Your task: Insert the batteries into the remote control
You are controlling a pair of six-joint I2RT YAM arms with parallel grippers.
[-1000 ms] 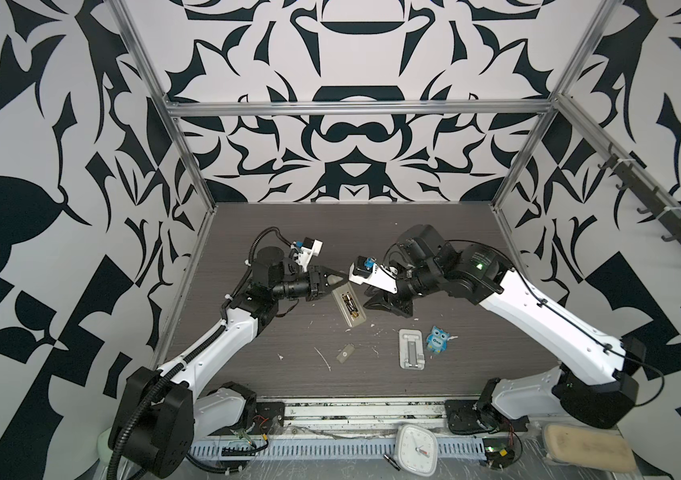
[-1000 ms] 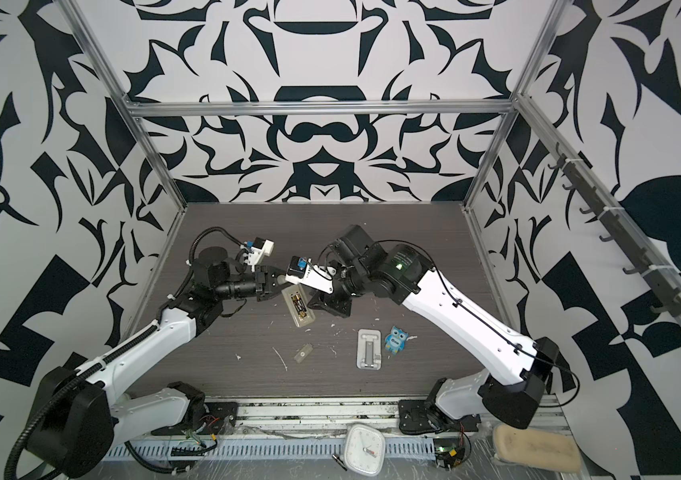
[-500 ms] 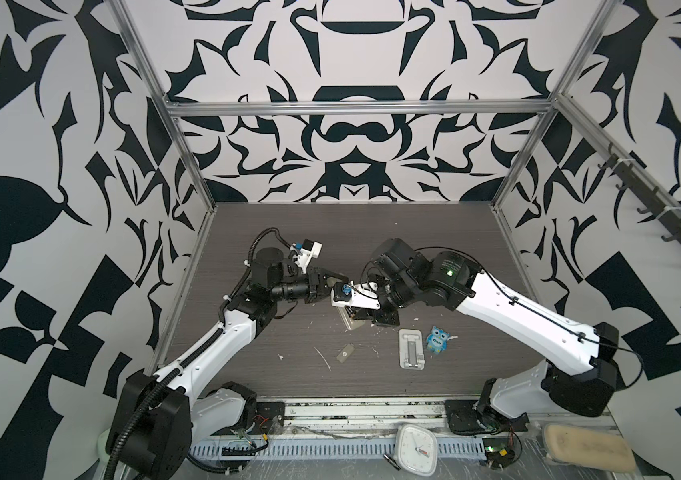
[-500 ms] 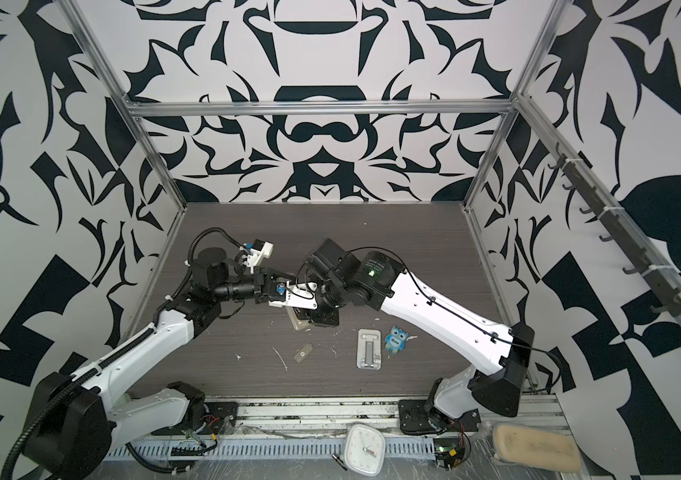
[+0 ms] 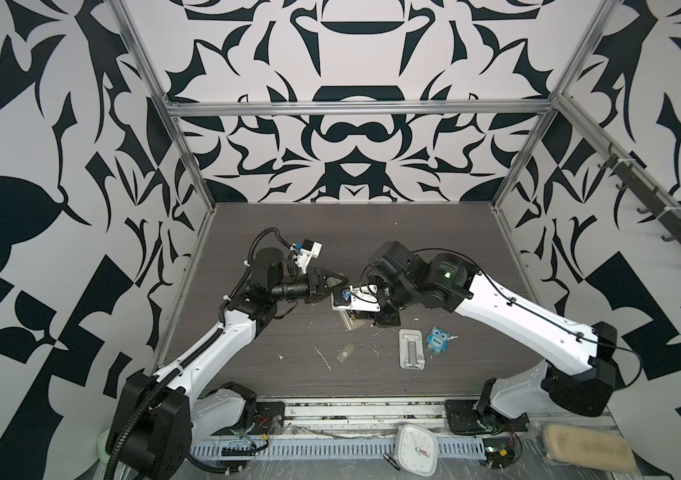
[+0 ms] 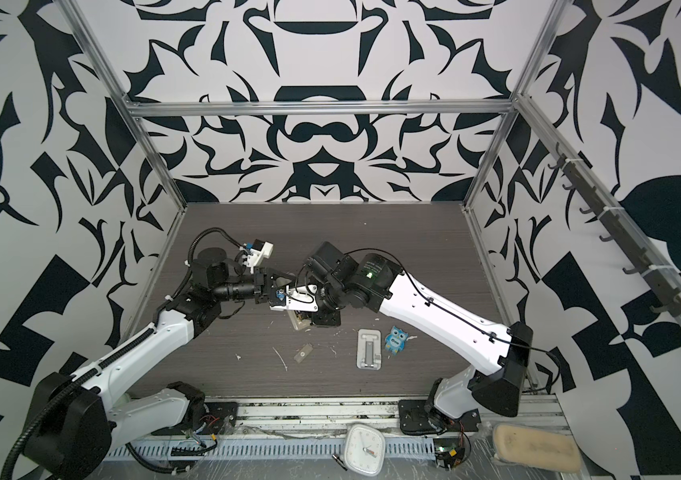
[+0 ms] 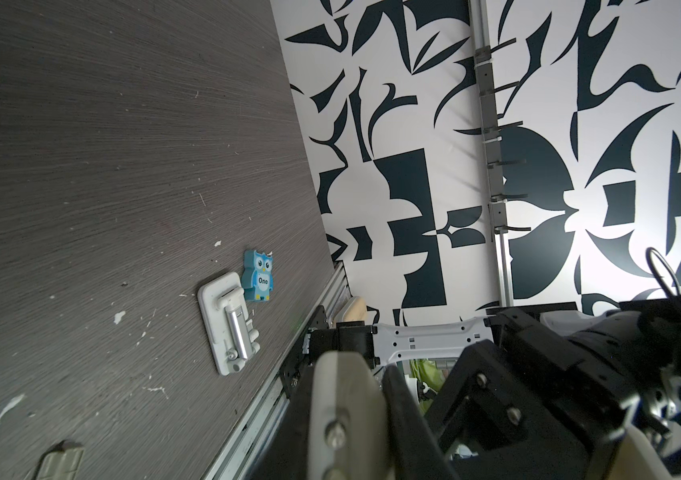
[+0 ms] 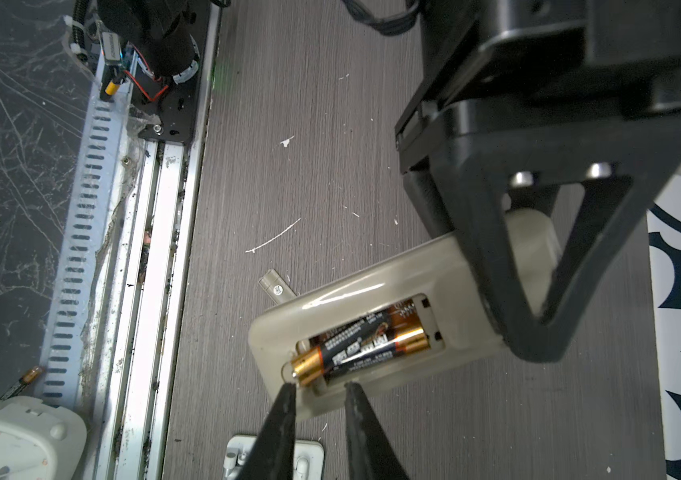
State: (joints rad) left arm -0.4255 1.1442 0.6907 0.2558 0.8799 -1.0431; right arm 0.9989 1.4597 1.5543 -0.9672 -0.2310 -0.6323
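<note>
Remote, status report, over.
Left tool clamped on remote. Right tool parted, tips at near battery end. Both batteries in, that one not fully seated. Nothing blocking.

On the dark table (image 5: 330, 232) a silvery-white stand (image 5: 412, 348) lies toward the near edge, a blue owl figure (image 5: 438, 339) just right of it, a small grey-beige cover (image 5: 345, 353) to its left, a white clock (image 5: 416, 449) nearer still.

Beige remote control (image 8: 372, 282) back-up, bay open; 2 black-gold batteries (image 8: 367, 347) inside, 1 end poking out
</note>
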